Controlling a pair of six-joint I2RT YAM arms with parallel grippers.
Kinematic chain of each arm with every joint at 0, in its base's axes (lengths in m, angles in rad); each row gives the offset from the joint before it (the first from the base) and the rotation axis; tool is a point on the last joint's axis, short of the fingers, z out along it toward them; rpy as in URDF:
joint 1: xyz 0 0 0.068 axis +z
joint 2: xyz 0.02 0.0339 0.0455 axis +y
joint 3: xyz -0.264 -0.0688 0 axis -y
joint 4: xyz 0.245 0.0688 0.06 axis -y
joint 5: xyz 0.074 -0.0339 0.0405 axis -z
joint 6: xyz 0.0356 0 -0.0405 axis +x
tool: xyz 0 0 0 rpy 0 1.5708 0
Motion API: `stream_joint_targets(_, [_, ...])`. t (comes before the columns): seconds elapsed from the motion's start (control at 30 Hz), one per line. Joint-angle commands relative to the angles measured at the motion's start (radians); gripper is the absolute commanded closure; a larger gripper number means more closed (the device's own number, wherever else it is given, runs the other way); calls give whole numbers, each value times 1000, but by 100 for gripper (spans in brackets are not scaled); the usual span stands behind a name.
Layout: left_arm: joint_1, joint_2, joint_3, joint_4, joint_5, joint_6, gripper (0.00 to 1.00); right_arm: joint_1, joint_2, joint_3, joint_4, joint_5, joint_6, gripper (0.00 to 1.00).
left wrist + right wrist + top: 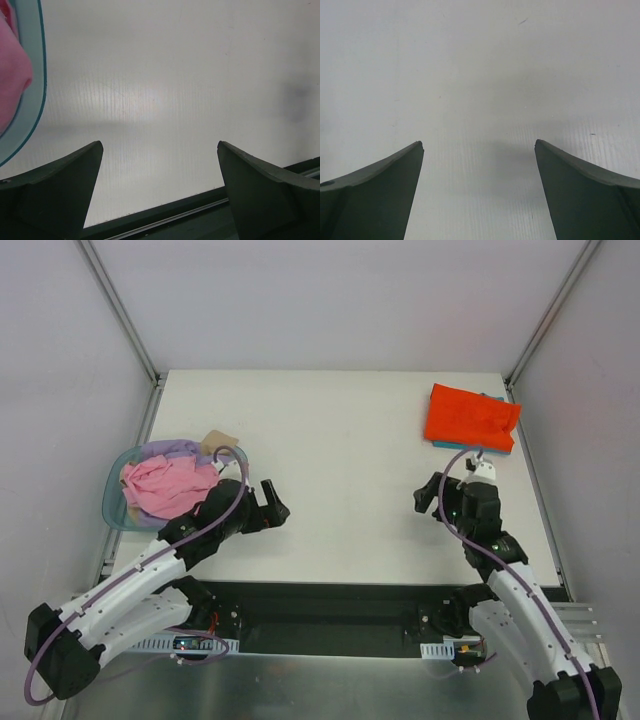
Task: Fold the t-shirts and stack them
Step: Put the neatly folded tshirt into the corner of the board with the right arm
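Note:
A folded bright orange-red t-shirt lies at the table's far right corner, on top of a teal t-shirt whose edge peeks out beneath it. A pink t-shirt, a lavender one and a tan one sit bunched in the blue basket at the left. My left gripper hangs open just right of the basket, with nothing between its fingers. My right gripper is open over bare table below the orange stack, also holding nothing.
The white table is walled by grey panels on three sides. In the left wrist view the basket rim and some pink cloth show at the left, and the table's near edge runs below the fingers.

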Motion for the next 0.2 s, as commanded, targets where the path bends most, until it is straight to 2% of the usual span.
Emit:
stream_joint_targets(0.0, [11,-13,43,25,-28,33,1,7,-97,-26,41,-17,2,3])
stream_joint_targets(0.17, [12,-9,70,-4,-60,24,1,9,-152,-35,43,-36,4,3])
